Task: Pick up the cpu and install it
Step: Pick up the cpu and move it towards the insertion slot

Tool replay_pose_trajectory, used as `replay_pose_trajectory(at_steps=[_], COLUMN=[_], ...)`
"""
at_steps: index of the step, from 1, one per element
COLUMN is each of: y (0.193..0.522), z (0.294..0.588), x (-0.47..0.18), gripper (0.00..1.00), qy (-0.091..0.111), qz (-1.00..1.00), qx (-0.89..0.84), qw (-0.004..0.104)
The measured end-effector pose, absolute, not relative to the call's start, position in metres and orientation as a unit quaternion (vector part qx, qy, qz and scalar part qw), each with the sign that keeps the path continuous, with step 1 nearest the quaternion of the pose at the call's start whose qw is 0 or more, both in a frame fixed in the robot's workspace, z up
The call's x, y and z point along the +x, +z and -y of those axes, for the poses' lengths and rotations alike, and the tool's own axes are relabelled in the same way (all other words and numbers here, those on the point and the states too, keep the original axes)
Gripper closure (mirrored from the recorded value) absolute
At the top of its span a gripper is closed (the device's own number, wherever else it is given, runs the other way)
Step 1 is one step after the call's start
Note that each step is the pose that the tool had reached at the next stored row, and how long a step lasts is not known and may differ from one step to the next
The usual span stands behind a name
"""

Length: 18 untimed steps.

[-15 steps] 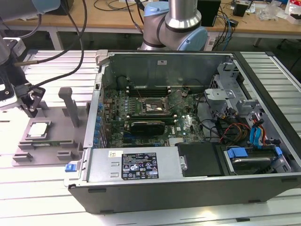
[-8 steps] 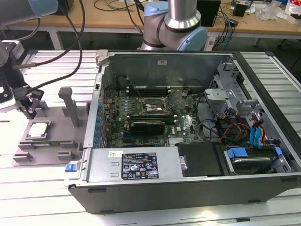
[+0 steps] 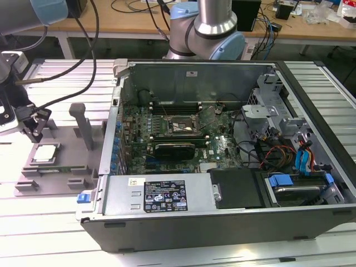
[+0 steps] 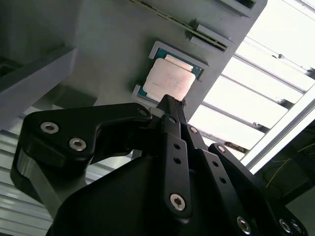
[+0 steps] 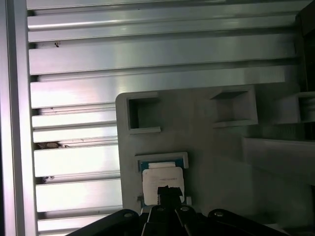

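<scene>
The cpu point(image 3: 45, 152), a small square chip with a pale metal top, lies flat in a recess of the grey holder plate point(image 3: 64, 138) at the exterior view's left, outside the computer case. My gripper point(image 3: 36, 134) hangs just above the chip's far edge. In both wrist views the black fingers come together to one tip point(image 4: 170, 102) point(image 5: 170, 189) over the edge of the cpu point(image 4: 167, 81) point(image 5: 161, 176), shut with nothing between them. The square socket frame point(image 3: 181, 127) sits open on the motherboard inside the case.
The open computer case point(image 3: 222, 214) lies on its side at the centre and right. A long black card point(image 3: 175, 149) sits below the socket. Grey upright posts point(image 3: 83, 125) stand on the holder plate. Cables trail from the arm. The table is ribbed aluminium point(image 5: 147, 54).
</scene>
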State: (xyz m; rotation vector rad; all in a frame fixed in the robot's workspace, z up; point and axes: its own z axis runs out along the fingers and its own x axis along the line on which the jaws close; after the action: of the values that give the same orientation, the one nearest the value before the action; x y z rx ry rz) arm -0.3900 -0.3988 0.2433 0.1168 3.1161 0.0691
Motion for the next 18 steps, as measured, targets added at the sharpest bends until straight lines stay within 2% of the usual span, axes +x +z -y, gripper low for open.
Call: replay_pose_trajectory(at_steps=[14, 18], y=[0.235, 0.224], z=[0.399, 0.4], x=[-0.394, -0.391], gripper=[0.89, 0.89], qy=[0.022, 0.022], qz=[-0.999, -0.999], qx=[0.037, 0.034], qw=[0.011, 0.011])
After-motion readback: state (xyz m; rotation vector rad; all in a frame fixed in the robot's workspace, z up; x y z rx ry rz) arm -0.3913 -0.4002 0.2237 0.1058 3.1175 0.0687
